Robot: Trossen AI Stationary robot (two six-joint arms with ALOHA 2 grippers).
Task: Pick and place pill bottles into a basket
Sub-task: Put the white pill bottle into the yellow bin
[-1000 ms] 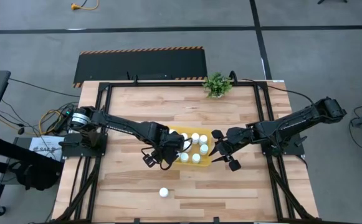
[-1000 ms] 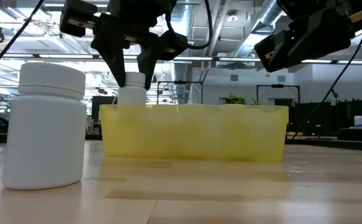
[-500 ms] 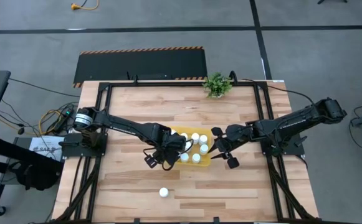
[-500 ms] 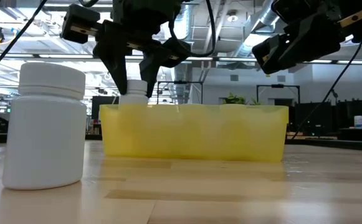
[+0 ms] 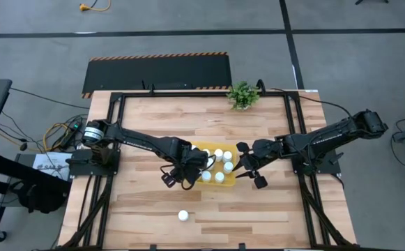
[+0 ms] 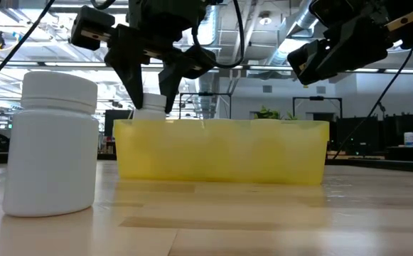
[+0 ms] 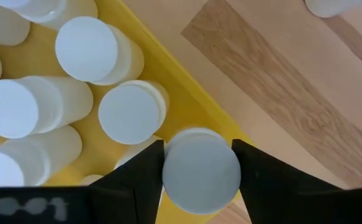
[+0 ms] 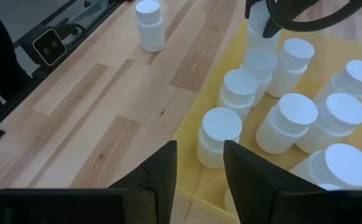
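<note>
Sitting alone on the table (image 5: 146, 125) near its front edge is one stray bottle (image 5: 182, 215), well apart from everything else. The left gripper (image 7: 199, 163) is hanging over the near-left corner of the yellow basket (image 5: 217, 183), its fingers (image 7: 144, 171) right beside a white bottle (image 7: 200, 169) between them; can't tell if they're actually squeezing it. Other bottles (image 8: 286, 118) are standing upright inside. The right gripper (image 8: 199, 163), fingers partly open and empty, is hovering by the basket's right end.
</note>
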